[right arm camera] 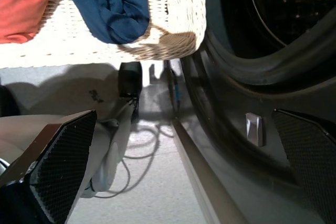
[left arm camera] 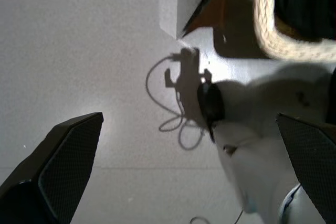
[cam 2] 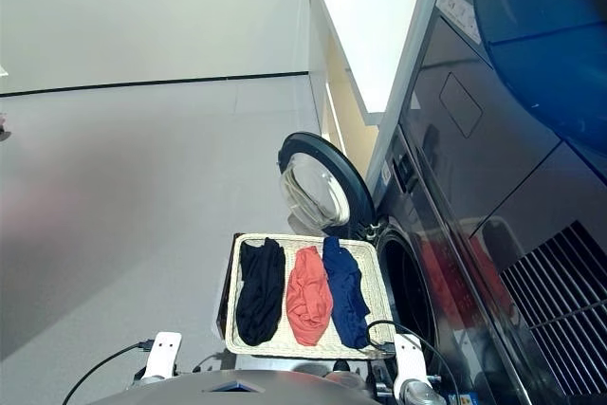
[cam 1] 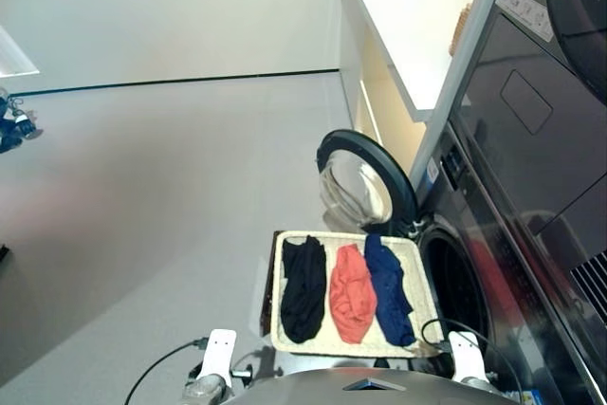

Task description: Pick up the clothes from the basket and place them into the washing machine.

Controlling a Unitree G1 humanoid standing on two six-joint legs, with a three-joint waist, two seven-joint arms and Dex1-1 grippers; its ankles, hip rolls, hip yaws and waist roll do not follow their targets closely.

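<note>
3 garments in the basket, both arms low and empty

Navy garment (cam 1: 387,289) lies lengthwise at the basket's (cam 1: 410,251) right edge, beside the washing machine (cam 1: 455,282) opening; right gripper (right arm camera: 178,182), lower right, is nearest, fingers spread wide. Left gripper (left arm camera: 184,177) is likewise agape over the floor.

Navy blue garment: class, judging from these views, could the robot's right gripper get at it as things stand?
Probably yes. The navy blue garment lies uncovered at the basket edge nearest the right gripper, which is open and empty just below, with nothing between them.
</note>
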